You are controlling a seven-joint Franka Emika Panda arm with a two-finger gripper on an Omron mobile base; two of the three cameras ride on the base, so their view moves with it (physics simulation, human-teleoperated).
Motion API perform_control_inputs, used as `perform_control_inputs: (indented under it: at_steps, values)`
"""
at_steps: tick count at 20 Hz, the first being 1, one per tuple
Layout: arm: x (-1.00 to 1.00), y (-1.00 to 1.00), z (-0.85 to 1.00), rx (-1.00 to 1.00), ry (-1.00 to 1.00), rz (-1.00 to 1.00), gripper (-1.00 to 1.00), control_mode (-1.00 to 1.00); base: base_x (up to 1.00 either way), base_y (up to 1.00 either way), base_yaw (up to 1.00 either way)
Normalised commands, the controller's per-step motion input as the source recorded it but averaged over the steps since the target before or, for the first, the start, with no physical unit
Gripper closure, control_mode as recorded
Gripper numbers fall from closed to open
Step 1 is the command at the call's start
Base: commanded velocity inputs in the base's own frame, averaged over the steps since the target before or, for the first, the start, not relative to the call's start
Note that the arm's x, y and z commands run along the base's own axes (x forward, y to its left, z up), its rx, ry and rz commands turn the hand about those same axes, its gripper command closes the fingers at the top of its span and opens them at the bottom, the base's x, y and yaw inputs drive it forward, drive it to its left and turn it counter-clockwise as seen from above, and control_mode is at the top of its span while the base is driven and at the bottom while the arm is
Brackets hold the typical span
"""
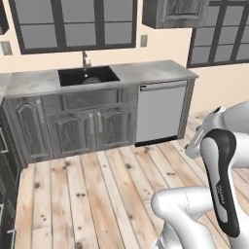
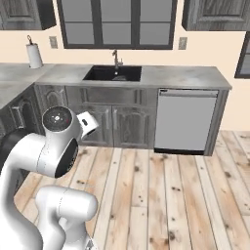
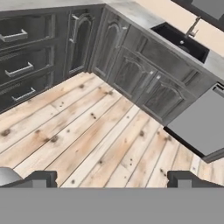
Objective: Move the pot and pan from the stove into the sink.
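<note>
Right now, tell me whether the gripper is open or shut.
Open. In the hand view the gripper shows its two dark fingertips far apart with only bare plank floor between them; nothing is held.

Open floor (image 1: pixel 97 189) before sink (image 1: pixel 87 77)

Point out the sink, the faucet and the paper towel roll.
sink (image 2: pixel 105 74): right base view, on the bare black floor of the basin.
faucet (image 1: pixel 85 59): left base view, on its upright metal stem behind the basin.
paper towel roll (image 2: pixel 34 55): right base view, on the white side of the roll.
</note>
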Motion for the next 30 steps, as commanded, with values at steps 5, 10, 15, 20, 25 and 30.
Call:
perform_control_inputs:
  at_steps: [5, 10, 15, 20, 25, 30]
  values:
    - [0.0, 0.0, 0.0, 0.0, 0.0, 0.0, -1.0, 1.0, -0.92, -0.29, -0.03]
    - [0.0, 0.0, 0.0, 0.0, 0.0, 0.0, -1.0, 1.0, -0.11, -0.03, 0.0]
    - [0.0, 0.0, 0.0, 0.0, 0.0, 0.0, -1.0, 1.0, -0.01, -0.23, -0.25]
    - [0.0, 0.0, 0.0, 0.0, 0.0, 0.0, -1.0, 1.0, 0.02, -0.31, -0.42]
    - [0.0, 0.0, 0.0, 0.0, 0.0, 0.0, -1.0, 1.0, 0.03, -0.33, -0.38]
    - [0.0, 0.0, 0.0, 0.0, 0.0, 0.0, -1.0, 1.0, 0.09, -0.25, -0.38]
